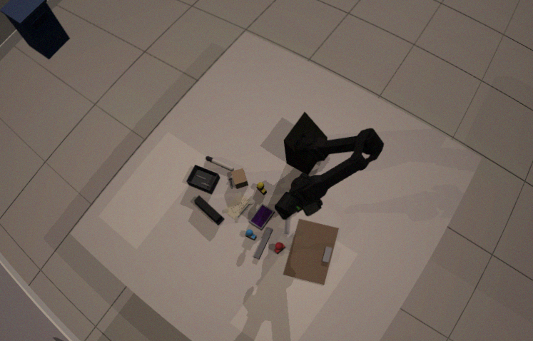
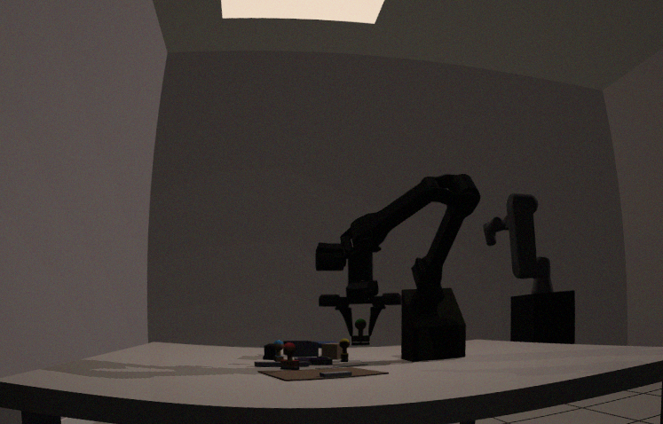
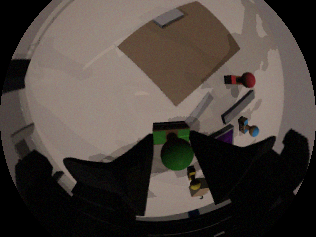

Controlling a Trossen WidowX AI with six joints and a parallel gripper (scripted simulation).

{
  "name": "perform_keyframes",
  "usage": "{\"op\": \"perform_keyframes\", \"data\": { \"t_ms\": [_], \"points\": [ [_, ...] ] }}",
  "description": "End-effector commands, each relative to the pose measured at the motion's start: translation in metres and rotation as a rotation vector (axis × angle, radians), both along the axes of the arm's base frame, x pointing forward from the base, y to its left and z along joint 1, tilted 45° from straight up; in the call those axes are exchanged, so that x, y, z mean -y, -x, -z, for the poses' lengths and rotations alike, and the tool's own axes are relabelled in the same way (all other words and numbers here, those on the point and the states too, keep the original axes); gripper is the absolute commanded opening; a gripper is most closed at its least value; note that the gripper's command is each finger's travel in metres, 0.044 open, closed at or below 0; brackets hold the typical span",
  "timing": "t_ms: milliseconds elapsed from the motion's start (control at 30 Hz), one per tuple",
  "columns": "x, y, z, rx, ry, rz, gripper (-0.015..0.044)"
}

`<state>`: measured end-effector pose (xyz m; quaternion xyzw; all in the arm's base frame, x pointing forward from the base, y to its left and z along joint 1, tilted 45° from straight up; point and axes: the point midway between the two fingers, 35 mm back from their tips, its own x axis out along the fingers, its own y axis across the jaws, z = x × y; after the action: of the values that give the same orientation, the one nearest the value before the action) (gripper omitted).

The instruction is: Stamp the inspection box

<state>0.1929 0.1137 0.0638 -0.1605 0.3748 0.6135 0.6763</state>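
Observation:
My gripper (image 2: pixel 360 337) (image 3: pixel 171 136) is shut on the green-knobbed stamp (image 1: pixel 298 207) (image 2: pixel 359 324) (image 3: pixel 177 154). The stamp hangs upright above the bench, its black base downward. Its lettering is not readable. The purple ink pad (image 1: pixel 262 216) (image 3: pixel 226 138) lies on the bench, left of the gripper in the top view. The brown card (image 1: pixel 308 254) (image 2: pixel 296 373) (image 3: pixel 175 54) lies flat beyond the stamp in the wrist view, with a grey block (image 1: pixel 327 254) (image 2: pixel 335 374) (image 3: pixel 169 17) near one edge. No box outline or print can be made out on it.
A red stamp (image 1: pixel 279 247) (image 3: pixel 247 80), a blue stamp (image 1: pixel 250 233) (image 3: pixel 254 131) and a grey bar (image 1: pixel 262 242) (image 3: pixel 238 106) lie near the pad. A yellow stamp (image 1: pixel 260 186) (image 3: pixel 195 184), a wooden block (image 1: pixel 239 177), a pale crumpled piece (image 1: pixel 237 208) and a black tray (image 1: pixel 190 182) stand farther left.

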Motion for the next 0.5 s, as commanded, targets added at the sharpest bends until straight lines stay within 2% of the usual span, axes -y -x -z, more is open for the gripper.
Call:
{"op": "perform_keyframes", "data": {
  "t_ms": [0, 467],
  "points": [
    [-0.005, 0.001, 0.006, -0.006, -0.001, 0.004, 0.0],
    [-0.022, 0.001, 0.022, -0.006, -0.001, 0.004, 0.0]
  ]
}}
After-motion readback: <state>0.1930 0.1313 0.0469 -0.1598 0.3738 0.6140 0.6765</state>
